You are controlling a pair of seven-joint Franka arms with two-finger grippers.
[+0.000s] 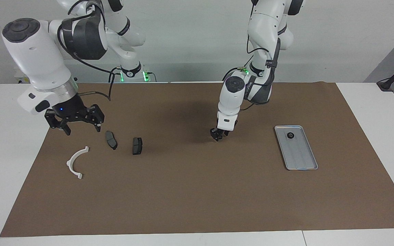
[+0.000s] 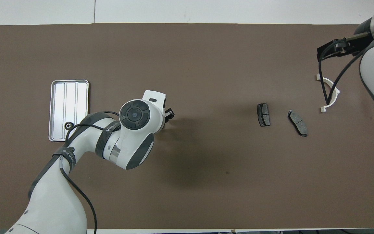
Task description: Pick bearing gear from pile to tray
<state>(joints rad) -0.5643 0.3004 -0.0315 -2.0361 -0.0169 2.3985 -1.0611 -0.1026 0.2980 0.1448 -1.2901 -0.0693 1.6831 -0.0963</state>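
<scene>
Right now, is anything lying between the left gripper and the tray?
Nothing visible: only bare brown mat lies between the left gripper, down at mid-mat, and the tray. The two brake pads and the white half-ring bracket lie toward the right arm's end, where the right gripper hangs open.

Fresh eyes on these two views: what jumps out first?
The left gripper sits low at the middle of the brown mat, with no loose part visible at its tips. The right gripper hangs with jaws spread above the mat's edge at its own end, near the white half-ring and two dark brake pads. The metal tray at the left arm's end holds one small black gear.
</scene>
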